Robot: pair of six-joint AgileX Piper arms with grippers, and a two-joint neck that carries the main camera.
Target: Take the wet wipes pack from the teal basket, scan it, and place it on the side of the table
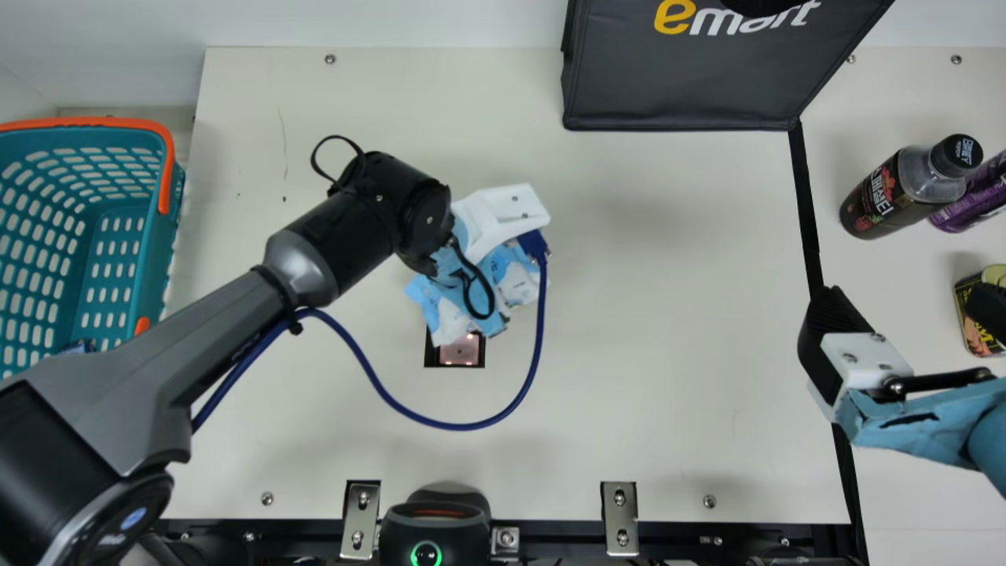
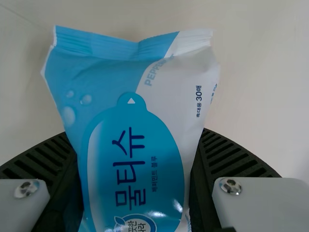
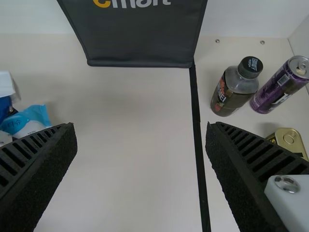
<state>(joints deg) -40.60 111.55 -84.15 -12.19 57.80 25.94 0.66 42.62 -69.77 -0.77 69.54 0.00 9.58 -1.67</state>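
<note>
Over the middle of the table [image 1: 668,330], your left gripper [image 1: 501,216] has its fingers closed on the sides of the wet wipes pack [image 2: 130,145], one finger against each side. The main view gives you mostly the pack's ends around the gripper, with one end by the small lit window [image 1: 460,351], a relation the left wrist view leaves out. That wrist view gives you the printed front instead. The main view also has the teal basket [image 1: 153,267] beyond your left arm; the right wrist view lacks it, yet shows you more of the purple can [image 3: 280,87] beside the dark bottle [image 3: 234,89].

The pack is soft and glossy, sky blue and white, with a crimped, slightly wavy end seal, pale printed droplets and a deeper blue rounded panel. Your right gripper [image 1: 908,314] stands wide open, holding nothing.
</note>
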